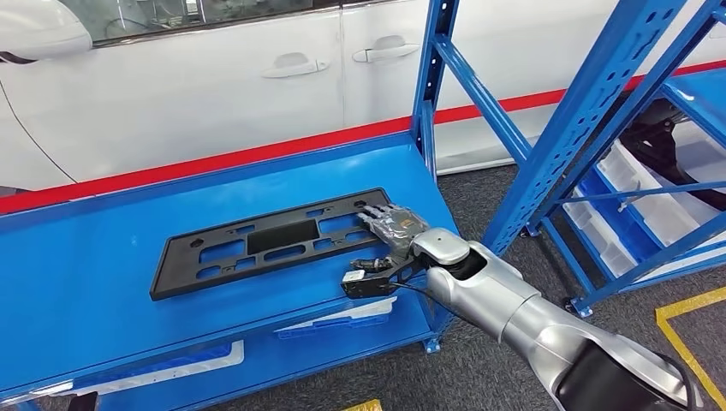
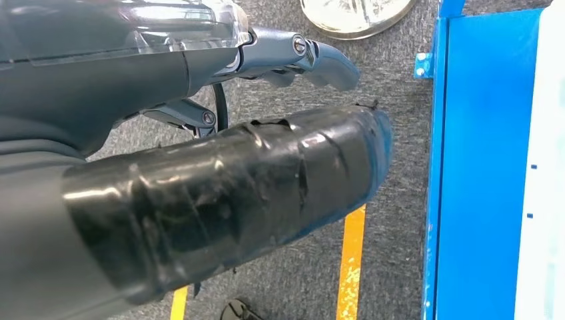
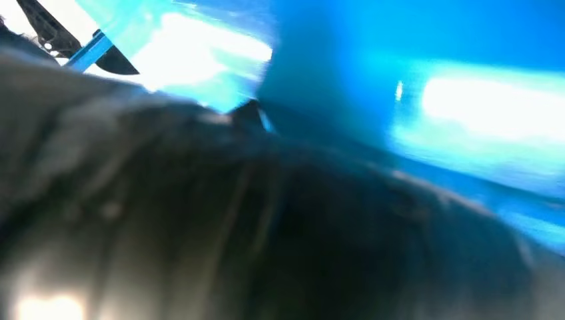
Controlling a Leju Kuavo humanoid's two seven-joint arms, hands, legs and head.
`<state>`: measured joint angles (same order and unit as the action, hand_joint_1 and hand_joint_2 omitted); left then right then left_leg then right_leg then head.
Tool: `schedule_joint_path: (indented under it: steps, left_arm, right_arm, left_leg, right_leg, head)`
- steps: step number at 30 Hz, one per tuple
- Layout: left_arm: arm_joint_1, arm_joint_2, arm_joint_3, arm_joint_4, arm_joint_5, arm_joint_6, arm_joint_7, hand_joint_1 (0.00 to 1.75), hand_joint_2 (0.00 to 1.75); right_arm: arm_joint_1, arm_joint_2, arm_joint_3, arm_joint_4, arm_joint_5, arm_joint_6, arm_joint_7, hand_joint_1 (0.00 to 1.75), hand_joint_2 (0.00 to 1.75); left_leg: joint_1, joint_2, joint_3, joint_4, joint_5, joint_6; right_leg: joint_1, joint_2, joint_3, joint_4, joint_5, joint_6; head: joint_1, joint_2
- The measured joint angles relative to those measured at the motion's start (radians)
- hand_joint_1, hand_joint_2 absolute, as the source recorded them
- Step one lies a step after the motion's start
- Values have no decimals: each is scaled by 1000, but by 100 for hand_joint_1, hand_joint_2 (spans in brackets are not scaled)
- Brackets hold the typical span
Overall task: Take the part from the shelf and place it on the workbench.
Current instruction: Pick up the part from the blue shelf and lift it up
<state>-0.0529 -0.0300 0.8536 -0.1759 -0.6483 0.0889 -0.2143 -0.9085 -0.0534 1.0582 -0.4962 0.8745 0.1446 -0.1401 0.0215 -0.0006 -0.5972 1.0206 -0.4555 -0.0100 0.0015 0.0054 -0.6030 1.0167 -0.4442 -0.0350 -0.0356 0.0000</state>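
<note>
Part: a flat black plastic plate (image 1: 272, 242), long and rectangular, with slots and cut-outs, lies flat on the blue metal table (image 1: 77, 282). Its right end sits under my right fingers; the rest runs away from them to the left.

Right hand: my right hand (image 1: 395, 229) rests palm-down on the right end of the black plate, fingers (image 1: 377, 214) laid out flat over its top corner. Whether they grip the edge or just lie on it, I cannot tell. The right wrist view is a dark blur against blue, and the fingers cannot be made out there.

Right arm: silver, coming in from the lower right, wrist just beside the plate's near right corner.

Left hand: my left hand (image 2: 200, 133) hangs over grey carpet, thick thumb wrapped in black tape, lighter, blue-grey fingers (image 2: 320, 60) stretched out and apart, holding nothing.

Floor: yellow tape line (image 2: 351, 267) just past my left thumb, a blue panel edge (image 2: 436, 167) beyond it.

Shelf: blue steel racking (image 1: 599, 111) stands to the right of my right fingers, white bins (image 1: 651, 205) on its lower level.

Background: a white car body (image 1: 214, 94) stands beyond the table, far side of my right fingers.
</note>
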Motion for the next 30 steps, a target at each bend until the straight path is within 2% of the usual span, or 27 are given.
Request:
schedule_joint_path:
  steps: [1, 2, 4, 5, 6, 7, 8, 9, 10, 11, 13, 22, 30]
  left_arm:
    - [-1, 0, 1, 0, -1, 0, -1, 0, 0]
    - [-1, 1, 2, 0, -2, 0, -2, 0, 0]
    - [-1, 2, 5, 0, -5, 0, -4, 0, 0]
    - [0, 2, 7, 0, -8, 0, -4, 0, 0]
    - [0, 3, 9, 0, -10, 0, -4, 0, 0]
    - [0, 3, 12, 0, -12, 0, -5, 0, 0]
    - [0, 3, 15, 0, -13, 0, -5, 0, 0]
    - [-1, 2, 17, 0, -14, 0, -5, 0, 0]
    - [-2, 2, 19, 0, -15, -1, -5, 0, 0]
    - [-2, 1, 20, 0, -15, -1, -6, 0, 0]
    - [-2, -1, 21, 0, -15, -1, -6, 0, 0]
    - [-3, -3, 22, 0, -15, -2, -5, 0, 0]
    - [-4, -3, 24, 0, -28, -2, -5, 0, 0]
  right_arm:
    - [0, 0, -3, 0, 3, 0, 0, 44, 175]
    - [1, 0, -5, 0, 7, -1, 1, 88, 175]
    - [7, 0, -7, 2, 16, -1, 7, 175, 175]
    - [12, 0, -8, 3, 19, -2, 10, 175, 175]
    - [15, 0, -8, 4, 22, -2, 12, 175, 175]
    - [16, 0, -10, 4, 24, -3, 13, 175, 175]
    - [15, 0, -13, 4, 25, -3, 13, 175, 175]
    - [12, 0, -16, 4, 26, -3, 13, 175, 175]
    - [9, -1, -21, 4, 26, -3, 13, 175, 175]
    - [5, -2, -25, 4, 27, -3, 13, 175, 175]
    - [1, -4, -29, 4, 28, -3, 13, 175, 175]
    - [-20, -6, -48, 4, 30, -5, 12, 175, 175]
    - [-18, -7, -53, 1, 44, -30, 23, 175, 175]
  left_leg:
    - [1, 0, -12, 28, -19, -4]
    - [2, 0, -34, 79, -48, -8]
    - [3, 0, -97, 210, -106, -16]
    - [5, 0, -120, 254, -117, -21]
    - [8, 0, -125, 260, -108, -28]
    - [13, 0, -109, 227, -80, -36]
    - [19, 1, -77, 162, -42, -44]
    - [23, 0, -42, 95, -19, -54]
    - [26, -2, -15, 42, 0, -52]
    - [27, -4, 1, 11, 5, -47]
    - [25, -7, 4, 3, 3, -30]
    - [18, -6, 9, 4, -2, -21]
    - [19, -7, 10, 4, -1, -19]
  right_leg:
    - [-4, -1, 4, -6, 3, -6]
    - [-5, -1, 7, -9, 5, -10]
    - [-5, -2, 7, -10, 4, -16]
    - [-5, -2, 8, -9, 3, -17]
    - [-6, -1, 8, -7, 1, -18]
    - [-8, 0, 8, -3, -2, -18]
    - [-10, 1, 8, 4, -7, -15]
    - [-10, 3, 6, 14, -13, -11]
    - [-8, 5, 3, 24, -19, -6]
    - [-4, 7, 0, 32, -24, -2]
    - [1, 9, -3, 36, -25, 1]
    - [-2, 9, 9, 21, -21, 14]
    - [-2, 8, 9, 21, -20, 17]
  head:
    - [0, 0]
    - [-1, 0]
    - [-1, 0]
    - [-1, 0]
    - [-1, 0]
    - [-1, 0]
    - [-1, 0]
    - [-2, 0]
    - [-1, 0]
    - [0, 0]
    - [2, 0]
    - [2, 0]
    - [2, 0]
